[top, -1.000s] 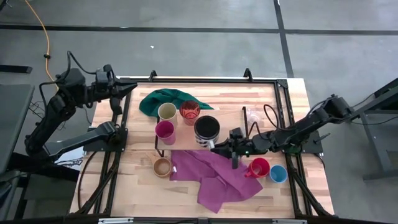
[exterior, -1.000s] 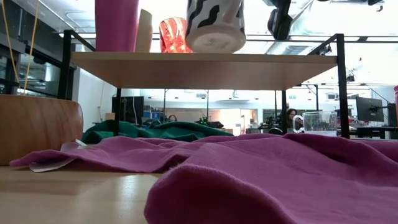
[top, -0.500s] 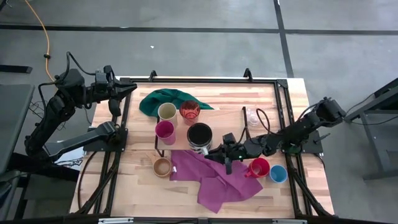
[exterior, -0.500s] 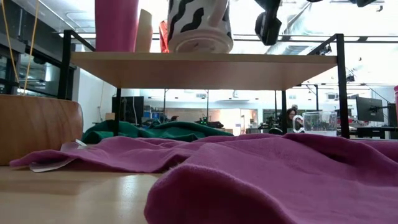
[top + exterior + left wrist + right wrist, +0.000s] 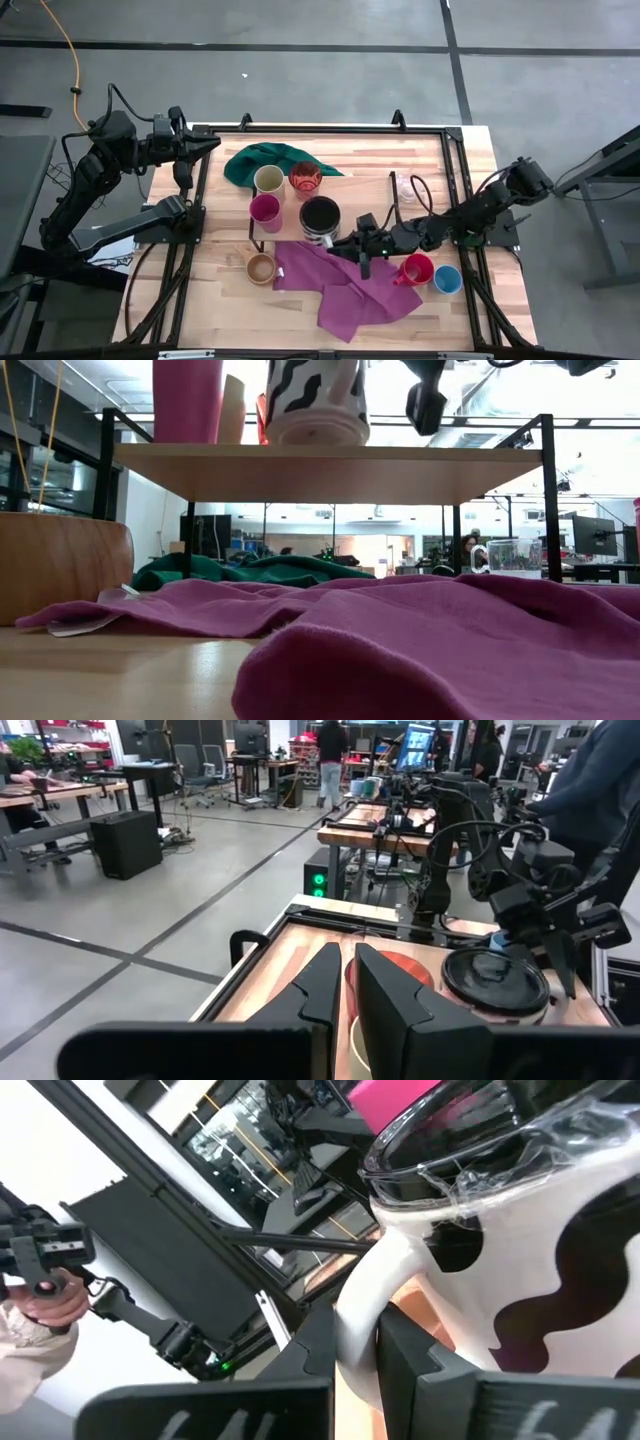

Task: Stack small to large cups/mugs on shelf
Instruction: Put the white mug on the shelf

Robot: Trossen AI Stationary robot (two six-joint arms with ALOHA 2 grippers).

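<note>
High view: your right hand is clamped on the handle of the striped mug, which sits on the shelf just right of the magenta cup; the left hand, fingers pinched together on nothing, waits at the counter's far left.

Low view: the mug's base looks tilted — not flat on the board.

Right wrist view: fingers pinch the white handle. It's glazed — likely heavy, stiff, slippery and breakable; grip low on the loop.

Left wrist view: the mug's dark rim shows beyond the translucent red cup.
</note>
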